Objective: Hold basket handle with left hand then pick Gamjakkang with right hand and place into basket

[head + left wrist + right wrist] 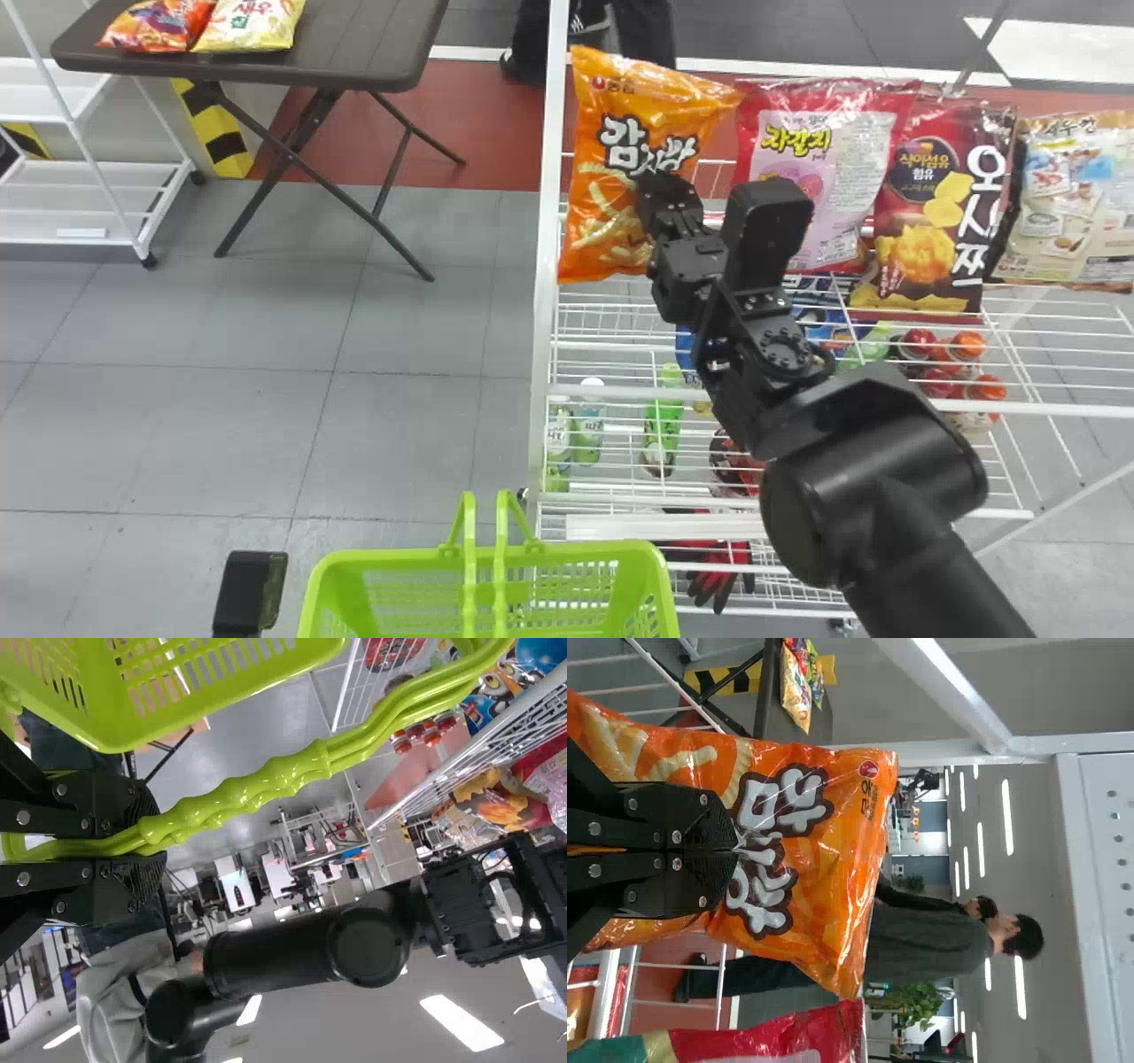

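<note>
Orange film wrinkled between the right gripper's (654, 188) two fingers, which were closed on the Gamjakkang (595, 190). The bag stood upright at the top of the white wire rack (567, 396), at the left end of the row of bags. Its outer edge was right beside the rack's post (544, 310), a tall white upright that ran down toward the basket (660, 567).

On its other side, just beside it, stood a pink bag (819, 208); past that came a dark red bag (930, 208) and a beige bag (1076, 213).

The left gripper (146, 849) had the green basket handle (239, 793) clamped between its fingers. The basket was low in the head view, near the post and well apart from the Gamjakkang. Between bag and basket lay the rack's lower wire levels, with green bottles (663, 421), red-capped bottles (939, 381) and, further down, red and black gloves (719, 580).

Off to the left, beyond some grey floor (416, 328), a dark folding table (372, 40) bore an orange bag (159, 25) and a yellow bag (252, 25), with a white shelf unit (89, 232) near it.
</note>
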